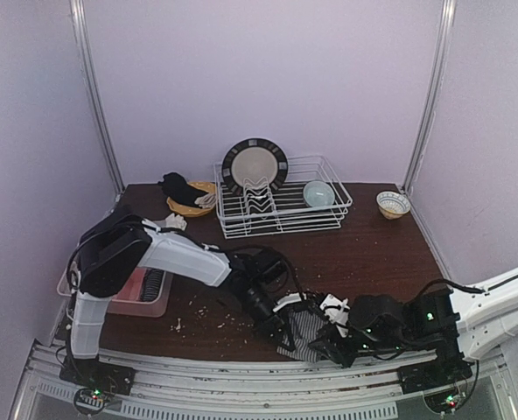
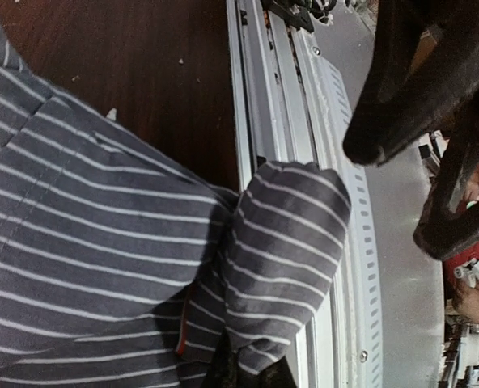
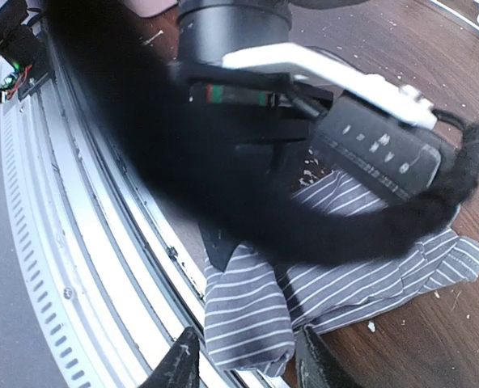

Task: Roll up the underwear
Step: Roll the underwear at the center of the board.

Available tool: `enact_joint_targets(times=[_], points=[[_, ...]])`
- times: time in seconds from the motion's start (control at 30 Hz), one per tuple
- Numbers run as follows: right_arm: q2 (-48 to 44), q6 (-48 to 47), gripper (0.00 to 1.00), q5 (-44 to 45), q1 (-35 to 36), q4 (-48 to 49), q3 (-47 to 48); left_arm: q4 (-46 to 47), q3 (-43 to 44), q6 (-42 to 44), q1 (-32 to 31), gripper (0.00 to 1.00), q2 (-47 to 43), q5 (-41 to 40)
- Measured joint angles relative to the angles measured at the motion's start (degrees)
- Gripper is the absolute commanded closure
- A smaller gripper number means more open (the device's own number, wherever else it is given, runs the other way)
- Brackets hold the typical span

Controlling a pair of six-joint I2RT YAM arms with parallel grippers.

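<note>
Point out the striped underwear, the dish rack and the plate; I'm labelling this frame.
striped underwear (image 3: 361, 283): right wrist view, flat striped cloth.
dish rack (image 1: 285, 224): top external view, front wire rim.
plate (image 1: 255, 166): top external view, centre of its face.

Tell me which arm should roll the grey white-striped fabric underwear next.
Left, probably: the left gripper is shut on a raised fold of the underwear, while the right gripper stands open, merely straddling its corner.

Plate (image 1: 255, 164), bowl (image 1: 318, 193) in wire rack (image 1: 285, 220); second bowl (image 1: 393, 205) beside; possibly sock (image 1: 180, 186) on yellow dish (image 1: 193, 208)
</note>
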Motion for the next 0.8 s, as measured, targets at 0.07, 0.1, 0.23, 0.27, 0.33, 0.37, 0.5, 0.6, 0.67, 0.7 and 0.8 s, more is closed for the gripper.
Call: enact_joint_targets(times=[0.07,0.1,0.23,0.27,0.33,0.37,0.5,0.6,0.67,0.7,0.8], points=[[0.5,-0.4,0.58,0.6,0.3,-0.1,0.0,-0.7,0.4,-0.9,0.8,1.0,0.8,1.7],[0.5,-0.4,0.57,1.1,0.4,0.0,-0.1,-1.0,0.4,-1.3,1.0,1.0,0.9,2.2],[-3.1,0.2,0.54,3.9,0.5,1.6,-3.5,-1.4,0.0,-2.6,2.1,1.0,1.1,3.7],[-4.9,0.3,0.54,4.4,0.5,1.6,-4.6,-1.3,-0.2,-2.9,2.2,1.0,1.0,4.0],[-9.8,0.3,0.54,5.3,0.5,1.6,-6.8,-0.8,-0.8,-3.6,2.4,1.0,1.0,4.5],[-11.7,0.3,0.55,5.5,0.5,1.5,-7.1,-0.5,-1.0,-4.1,2.5,1.0,1.0,4.8],[-11.8,-0.1,0.54,4.9,0.7,1.4,-5.8,-0.4,-0.9,-6.2,3.0,1.0,1.2,5.0],[-6.5,-0.4,0.53,3.8,0.7,1.4,-4.0,-1.4,0.0,-7.7,3.5,1.0,1.7,5.3],[-3.3,-0.6,0.52,3.3,0.8,1.5,-3.3,-2.4,0.9,-8.4,3.7,1.0,2.1,5.2],[-1.8,-0.7,0.52,3.0,0.9,1.7,-3.0,-3.1,1.5,-8.7,3.7,1.0,2.3,5.0],[2.3,-0.7,0.51,3.0,0.9,2.6,-1.8,-5.4,3.3,-9.0,3.7,1.0,3.2,4.8]])
